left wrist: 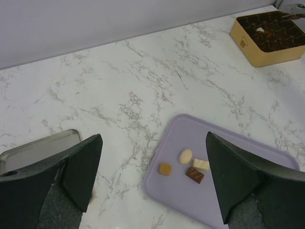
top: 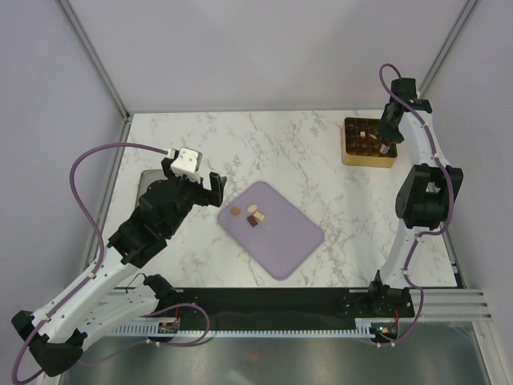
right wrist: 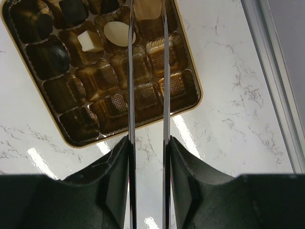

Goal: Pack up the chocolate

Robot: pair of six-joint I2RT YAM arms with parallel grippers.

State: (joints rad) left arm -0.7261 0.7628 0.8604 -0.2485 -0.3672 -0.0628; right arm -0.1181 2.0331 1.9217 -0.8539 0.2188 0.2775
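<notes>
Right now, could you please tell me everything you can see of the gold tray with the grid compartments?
The gold tray is square with rounded corners, a shiny gold rim and a glossy brown grid insert. It lies flat on the marble table, at the far right. Several cells hold dark pieces, two hold cream ones, and many ribbed cells look empty. The right claw hangs over it; whether they touch is unclear.

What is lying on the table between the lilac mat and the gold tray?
Nothing. The top external view shows only bare marble tabletop between the lilac mat and the gold tray; the left wrist view agrees.
</notes>
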